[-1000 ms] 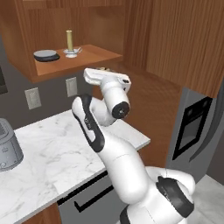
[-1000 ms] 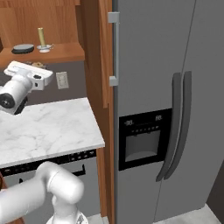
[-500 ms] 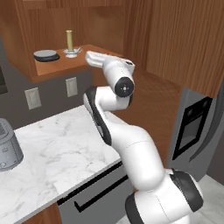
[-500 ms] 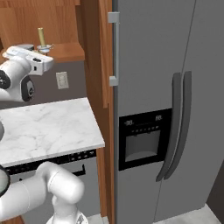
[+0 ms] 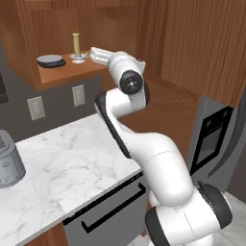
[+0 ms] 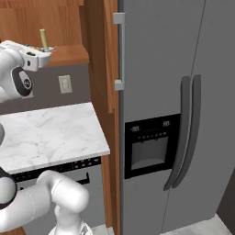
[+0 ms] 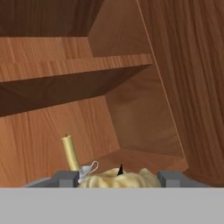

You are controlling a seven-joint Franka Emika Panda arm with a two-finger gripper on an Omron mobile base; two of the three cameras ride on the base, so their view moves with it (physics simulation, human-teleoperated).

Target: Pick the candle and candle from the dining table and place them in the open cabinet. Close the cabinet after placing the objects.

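Observation:
My gripper [image 7: 118,179] is shut on the short golden candle [image 7: 117,178], which sits between the two finger tips. The hand [image 5: 98,54] reaches into the open reddish-brown cabinet [image 5: 72,71], just above its bottom shelf. The slim tan-yellow stick candle [image 5: 76,44] stands upright on its silver dish base [image 5: 77,58] on that shelf, just left of the hand and close in front of the gripper [image 6: 46,51]. The hand view shows the stick candle [image 7: 70,153] left of the held one. The cabinet door [image 6: 110,55] with its silver bar handle stands open. The dining table is out of view.
A flat dark grey dish [image 5: 50,60] lies on the shelf left of the stick candle. An upper shelf [image 7: 74,65] hangs over the hand. Below are the marble counter [image 5: 62,158], a dishwasher front [image 5: 105,211] and a grey appliance [image 5: 7,163]. A fridge [image 6: 183,114] stands at the right.
The arm has risen and stretched forward, carrying the hand with the golden candle from below the cabinet up to the shelf beside the stick candle.

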